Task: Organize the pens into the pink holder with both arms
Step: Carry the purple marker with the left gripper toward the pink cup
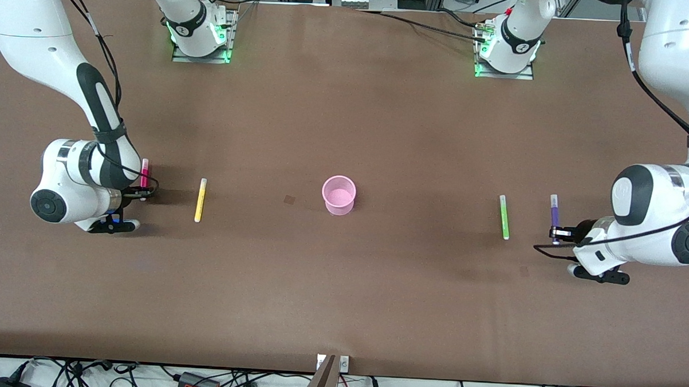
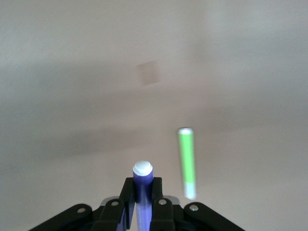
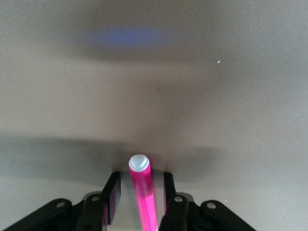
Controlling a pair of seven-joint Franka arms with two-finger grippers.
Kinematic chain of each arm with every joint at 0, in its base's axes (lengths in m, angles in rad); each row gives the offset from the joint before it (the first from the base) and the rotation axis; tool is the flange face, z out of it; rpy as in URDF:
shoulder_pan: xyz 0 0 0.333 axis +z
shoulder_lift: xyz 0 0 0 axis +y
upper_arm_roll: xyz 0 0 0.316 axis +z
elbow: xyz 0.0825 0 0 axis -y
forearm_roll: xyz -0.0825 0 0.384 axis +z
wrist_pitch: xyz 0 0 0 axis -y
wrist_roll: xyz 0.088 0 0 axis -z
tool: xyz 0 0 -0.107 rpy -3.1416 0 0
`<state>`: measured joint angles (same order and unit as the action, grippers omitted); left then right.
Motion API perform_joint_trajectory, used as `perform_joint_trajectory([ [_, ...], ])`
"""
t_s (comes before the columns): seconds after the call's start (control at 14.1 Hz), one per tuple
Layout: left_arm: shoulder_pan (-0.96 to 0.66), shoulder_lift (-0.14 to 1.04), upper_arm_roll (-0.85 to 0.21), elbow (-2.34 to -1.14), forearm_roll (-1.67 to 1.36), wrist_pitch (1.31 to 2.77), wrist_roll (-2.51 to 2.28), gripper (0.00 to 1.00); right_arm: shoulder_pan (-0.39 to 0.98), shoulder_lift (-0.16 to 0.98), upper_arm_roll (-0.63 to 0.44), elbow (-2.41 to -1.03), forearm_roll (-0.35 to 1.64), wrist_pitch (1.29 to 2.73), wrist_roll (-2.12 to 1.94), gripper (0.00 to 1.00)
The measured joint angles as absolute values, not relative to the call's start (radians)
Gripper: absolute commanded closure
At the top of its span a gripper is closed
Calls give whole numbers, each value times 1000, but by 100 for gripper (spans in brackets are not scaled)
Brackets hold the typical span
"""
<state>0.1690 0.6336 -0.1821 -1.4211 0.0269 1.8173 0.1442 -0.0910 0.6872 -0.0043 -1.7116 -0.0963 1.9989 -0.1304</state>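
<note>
The pink holder [image 1: 338, 195] stands upright at the table's middle. My left gripper [image 1: 555, 234] [image 2: 142, 188] is raised over the left arm's end of the table, shut on the purple pen [image 1: 554, 209] [image 2: 143, 179]. The light green pen [image 1: 503, 217] [image 2: 186, 161] lies beside it, toward the holder. At the right arm's end, my right gripper [image 1: 143, 193] [image 3: 141, 182] straddles the magenta pen [image 1: 144, 172] [image 3: 144, 199]; it is open, with a gap on each side of the pen. The yellow pen [image 1: 200, 200] lies between that pen and the holder.
A small dark square mark [image 1: 289, 199] [image 2: 150, 73] sits on the brown table beside the holder. Both arm bases [image 1: 201, 36] [image 1: 507, 50] stand along the edge farthest from the front camera. Cables hang below the near table edge [image 1: 338, 370].
</note>
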Motion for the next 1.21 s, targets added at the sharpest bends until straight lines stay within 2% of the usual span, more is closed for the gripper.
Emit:
perform_joint_trajectory([
  [0.21,165,612,-315,-1379,22,1752,159,99,-91,687,-4,-1710,-97,1994,-144,97],
  [0.28,164,611,-370,-1367,16,1744,160,99,-91,687,-4,-1710,-97,1994,-149,100],
  [0.5,155,611,-526,-1359,-75,1741,167,99,-91,687,-4,-1703,-98,1993,-211,100],
  [0.71,125,617,-615,-1360,-210,1781,333,99,-89,666,1,-1652,-98,1942,-269,100],
  [1.0,67,646,-666,-1363,-383,1931,717,100,-34,555,18,-1495,-74,1693,-341,100],
  [1.21,4,703,-669,-1366,-478,2050,984,100,18,528,52,-1428,21,1650,-343,100],
])
